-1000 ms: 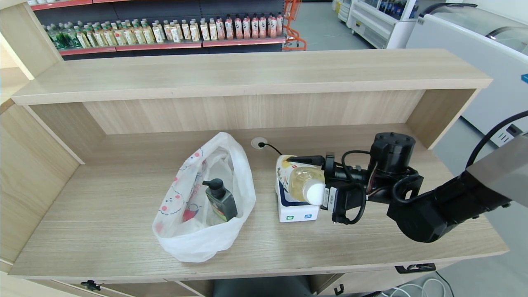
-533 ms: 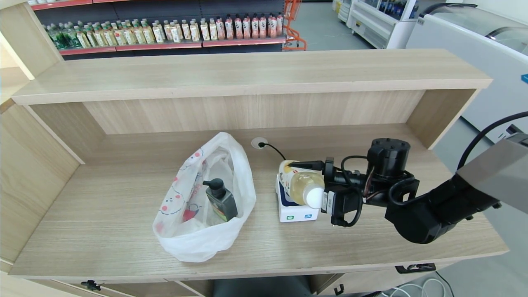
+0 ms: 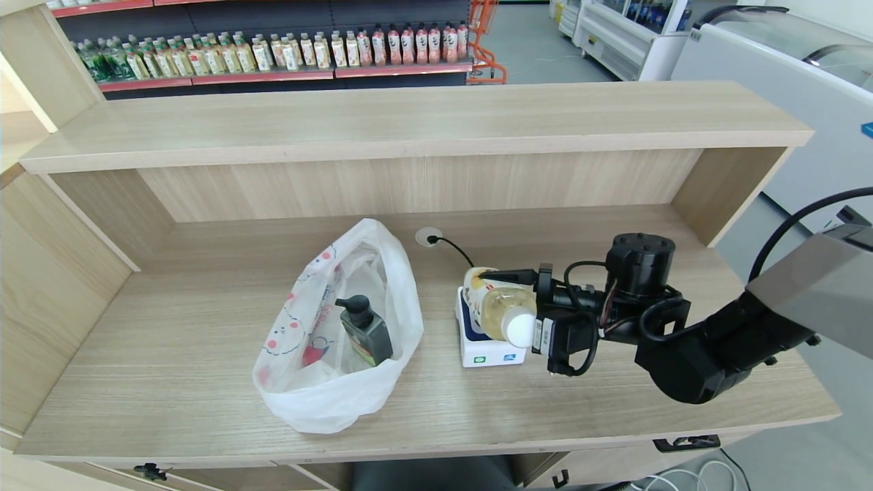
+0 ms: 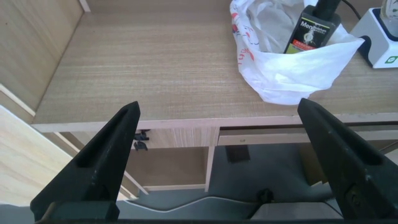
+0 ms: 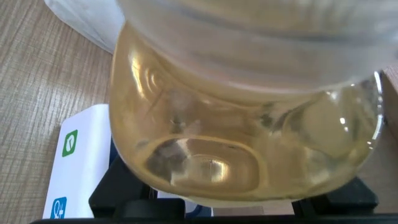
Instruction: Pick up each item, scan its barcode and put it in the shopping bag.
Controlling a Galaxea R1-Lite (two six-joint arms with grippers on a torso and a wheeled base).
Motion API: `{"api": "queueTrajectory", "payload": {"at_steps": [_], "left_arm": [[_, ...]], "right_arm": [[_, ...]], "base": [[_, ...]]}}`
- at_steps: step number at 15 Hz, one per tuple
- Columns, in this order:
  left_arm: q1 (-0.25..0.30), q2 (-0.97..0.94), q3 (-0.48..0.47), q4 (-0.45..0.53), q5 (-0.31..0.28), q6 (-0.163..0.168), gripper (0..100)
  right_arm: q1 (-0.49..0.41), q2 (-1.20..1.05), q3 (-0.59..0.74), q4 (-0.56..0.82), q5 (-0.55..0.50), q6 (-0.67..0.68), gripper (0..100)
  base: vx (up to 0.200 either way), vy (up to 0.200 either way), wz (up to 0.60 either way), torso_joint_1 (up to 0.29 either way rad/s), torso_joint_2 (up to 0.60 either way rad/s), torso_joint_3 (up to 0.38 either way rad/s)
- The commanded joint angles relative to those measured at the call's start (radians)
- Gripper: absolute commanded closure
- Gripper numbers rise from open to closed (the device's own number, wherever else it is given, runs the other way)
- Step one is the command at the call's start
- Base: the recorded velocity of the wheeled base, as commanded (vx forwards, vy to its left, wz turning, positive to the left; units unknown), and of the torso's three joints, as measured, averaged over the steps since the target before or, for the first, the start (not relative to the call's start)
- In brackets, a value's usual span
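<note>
My right gripper [image 3: 503,297] is shut on a clear bottle [image 3: 494,308] of yellowish liquid with a white cap. It holds the bottle on its side, just over the white scanner box [image 3: 485,353]. In the right wrist view the bottle [image 5: 242,124] sits close above the scanner [image 5: 71,165]. The white shopping bag [image 3: 341,389] lies open to the scanner's left with a dark pump bottle [image 3: 365,332] inside. My left gripper [image 4: 217,162] is open, in front of and below the counter's front edge, facing the bag [image 4: 292,71] and the pump bottle [image 4: 311,31].
A black cable runs from a round hole [image 3: 428,237] in the counter to the scanner. A raised wooden ledge [image 3: 409,123] borders the back, with side walls at left and right. Bare counter [image 3: 170,327] lies left of the bag.
The right gripper has come down slightly with the bottle, bringing it closer to the scanner. The bag and pump bottle have not moved.
</note>
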Motion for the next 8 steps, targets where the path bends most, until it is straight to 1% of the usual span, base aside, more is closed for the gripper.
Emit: {"api": "queueTrajectory", "payload": {"at_steps": [1,6,8], "left_arm": [[0.000,0.000,0.000,0.000,-0.001,0.000,0],[0.000,0.000,0.000,0.000,0.001,0.000,0],[0.000,0.000,0.000,0.000,-0.001,0.000,0]], "right_arm": [[0.001,0.003,0.002,0.002,-0.001,0.000,100],[0.002,-0.006,0.003,0.000,-0.003,0.003,100],[0.007,-0.078,0.014,0.000,-0.017,0.069,100]], "base": [[0.000,0.000,0.00,0.000,0.00,0.000],[0.000,0.000,0.00,0.000,0.00,0.000],[0.000,0.000,0.00,0.000,0.00,0.000]]}}
